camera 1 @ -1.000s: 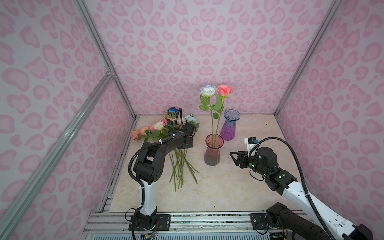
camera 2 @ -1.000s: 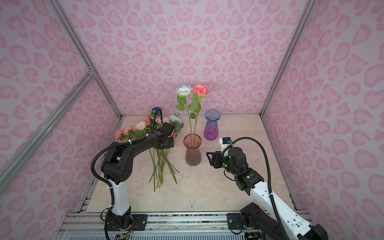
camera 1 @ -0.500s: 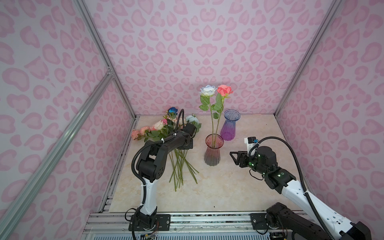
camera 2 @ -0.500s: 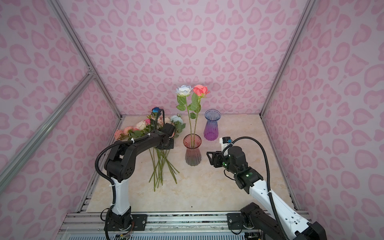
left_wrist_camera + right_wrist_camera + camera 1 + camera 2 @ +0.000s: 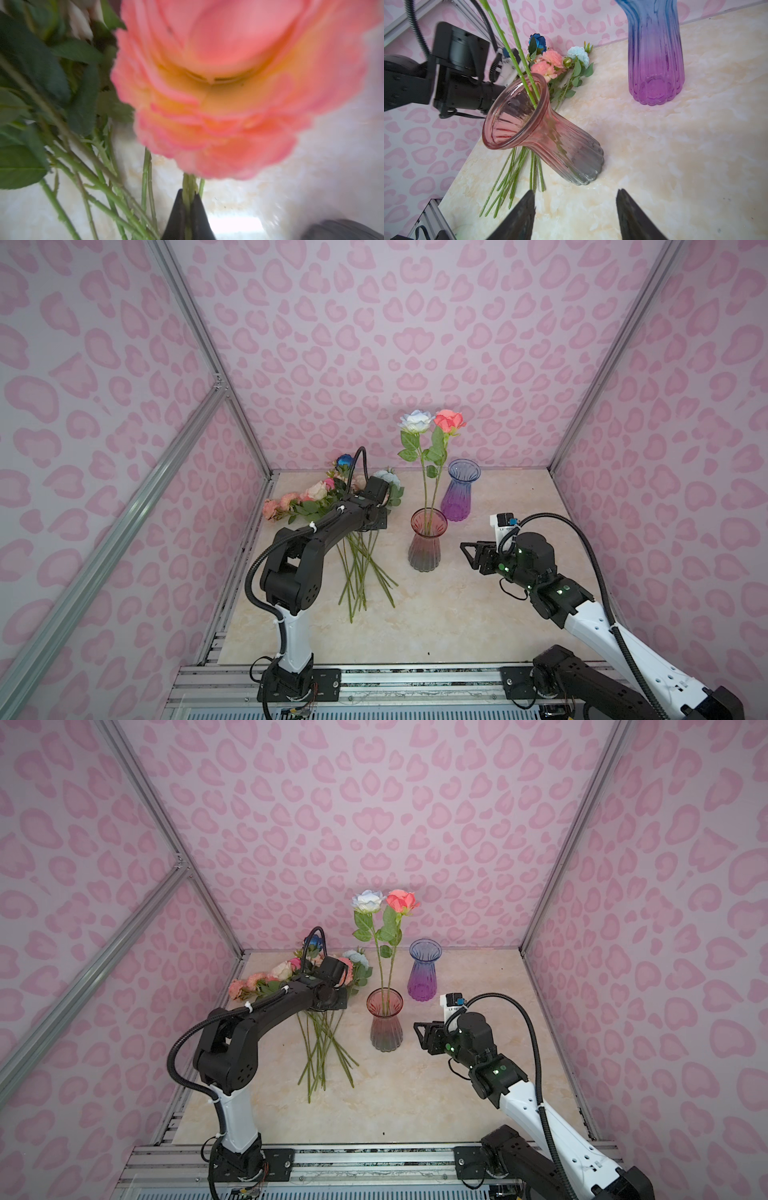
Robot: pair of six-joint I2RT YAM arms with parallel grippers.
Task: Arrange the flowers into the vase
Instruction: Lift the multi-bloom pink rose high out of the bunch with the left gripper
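Left claw (image 5: pixel 188 192) pinches shut on a green stem (image 5: pixel 188 182) just under a peach-pink bloom (image 5: pixel 228 93). Right claw (image 5: pixel 576 193) grips nothing, jaws well apart, near the pink vase (image 5: pixel 427 545). Loose flowers (image 5: pixel 328 502) lie on the counter (image 5: pixel 457 614), left of centre in both top views. Two roses (image 5: pixel 449 421) stand in that vase.

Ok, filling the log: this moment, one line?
left fingers: shut on peach flower stem | right fingers: open | pink vase: two roses
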